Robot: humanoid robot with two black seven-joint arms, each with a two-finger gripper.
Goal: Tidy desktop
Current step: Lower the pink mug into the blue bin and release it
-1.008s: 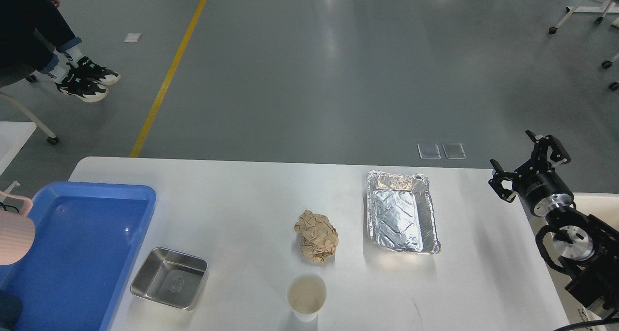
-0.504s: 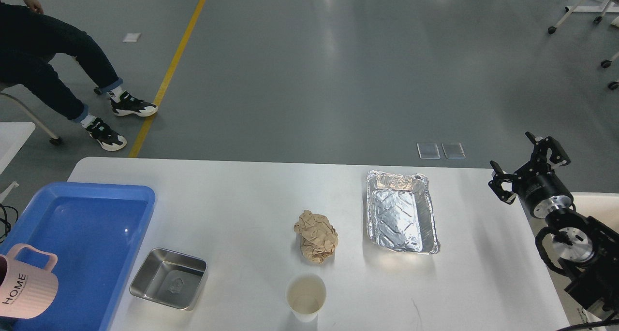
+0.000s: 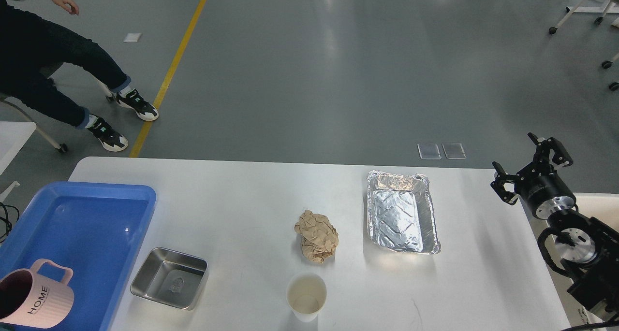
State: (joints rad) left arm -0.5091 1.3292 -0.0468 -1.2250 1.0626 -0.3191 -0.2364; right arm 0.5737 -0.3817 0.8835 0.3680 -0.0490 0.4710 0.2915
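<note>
Right gripper (image 3: 531, 169) up past the desktop's (image 3: 251, 205) right edge, jaws spread wide, nothing between them. Left gripper out of view.

Nearest the jaws, to their left and slightly below — foil tray (image 3: 401, 212), long side running front to back, sitting flat on the desktop. Further left, well apart from the jaws, crumpled paper ball (image 3: 316, 237); just in front of it, an upright paper cup (image 3: 306, 297), not touching. Further still, steel dish (image 3: 169, 278) beside the blue tray (image 3: 145, 195), which overhangs the desktop's left end. Farthest from the jaws, at the tray's near corner, pink mug (image 3: 36, 297) marked HOME, tilted. Beyond the desktop's far-left corner, seated person (image 3: 53, 65) on the floor side.
</note>
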